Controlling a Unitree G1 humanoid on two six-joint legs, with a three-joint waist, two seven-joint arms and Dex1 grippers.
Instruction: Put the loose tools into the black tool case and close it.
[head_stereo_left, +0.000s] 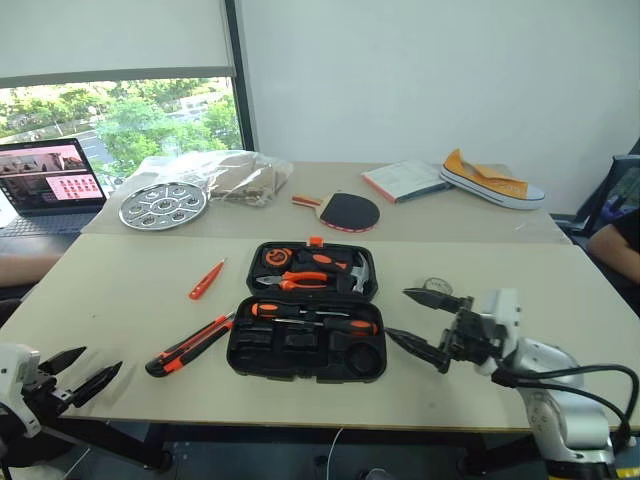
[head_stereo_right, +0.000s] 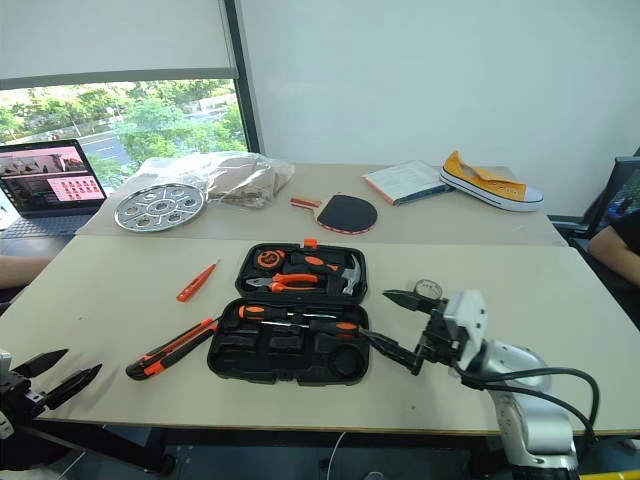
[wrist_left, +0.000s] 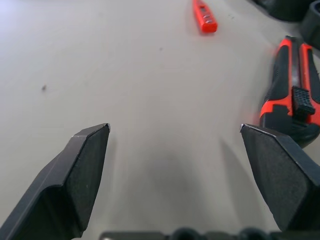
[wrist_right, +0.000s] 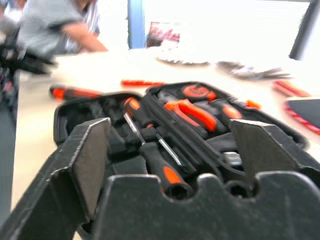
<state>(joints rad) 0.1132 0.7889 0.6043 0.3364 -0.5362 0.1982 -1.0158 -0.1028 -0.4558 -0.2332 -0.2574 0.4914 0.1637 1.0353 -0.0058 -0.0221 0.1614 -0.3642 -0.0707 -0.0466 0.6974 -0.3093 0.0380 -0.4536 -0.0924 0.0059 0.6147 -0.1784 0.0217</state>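
The black tool case (head_stereo_left: 240, 350) lies open in the middle of the near table. Two long black-and-orange screwdrivers (head_stereo_left: 315, 318) rest in its near half, seen close in the right wrist view (wrist_right: 155, 150). The orange-and-black utility knife (head_stereo_left: 190, 345) lies on the table just left of the case, and the short orange screwdriver (head_stereo_left: 206, 279) lies farther back on the left. A small tape roll (head_stereo_left: 437, 287) sits right of the case. My right gripper (head_stereo_left: 397, 313) hovers open and empty at the case's right edge. My left gripper (head_stereo_left: 103, 358) is open and empty near the front left edge, short of the knife (wrist_left: 292, 95).
Orange-handled pliers (head_stereo_left: 300, 282) and a hammer (head_stereo_left: 358, 270) lie in the case's far half. A laptop is left of the far table, and on that table are a metal tray (head_stereo_left: 162, 205), a plastic bag (head_stereo_left: 225, 175), a paddle (head_stereo_left: 348, 211), a book (head_stereo_left: 405, 181) and a shoe (head_stereo_left: 492, 180). A person sits at the right (head_stereo_left: 620, 240).
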